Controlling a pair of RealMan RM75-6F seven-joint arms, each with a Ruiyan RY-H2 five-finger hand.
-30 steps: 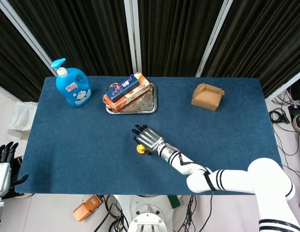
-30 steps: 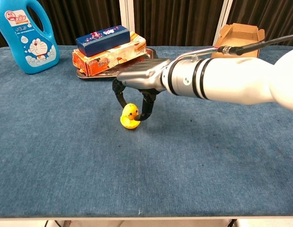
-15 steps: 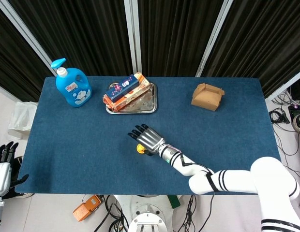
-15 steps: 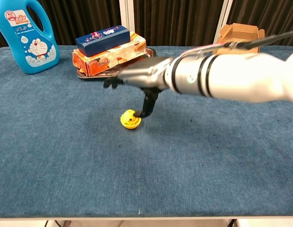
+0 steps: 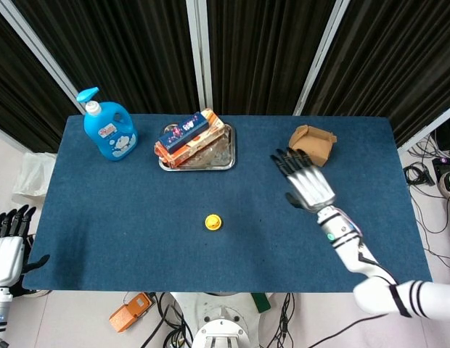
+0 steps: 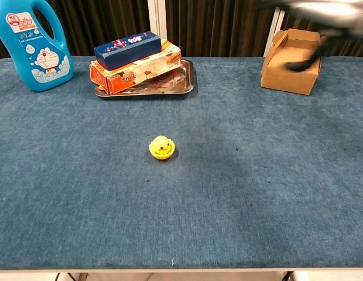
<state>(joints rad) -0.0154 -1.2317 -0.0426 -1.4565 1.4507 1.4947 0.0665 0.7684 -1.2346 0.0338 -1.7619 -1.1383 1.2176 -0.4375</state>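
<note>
- The table carries a blue cloth, and everything on it stands or lies on that cloth.
- The right arm reaches in from the near right corner and is raised above the table's right half.
- The right hand hovers with its fingers spread apart and nothing in them, just in front of the box; in the chest view the hand shows only as a blur at the top edge, with a dark finger in front of the box.
- The bottle, blue with a pump top, stands upright at the far left corner.
- The tray lies at the far middle and holds an orange carton with a dark blue carton lying on top of it.
- The left hand hangs off the table beyond its near left corner, fingers apart, holding nothing.
- The duck, a small yellow toy, sits alone near the table's middle, well apart from both hands and nearer the right one.
</note>
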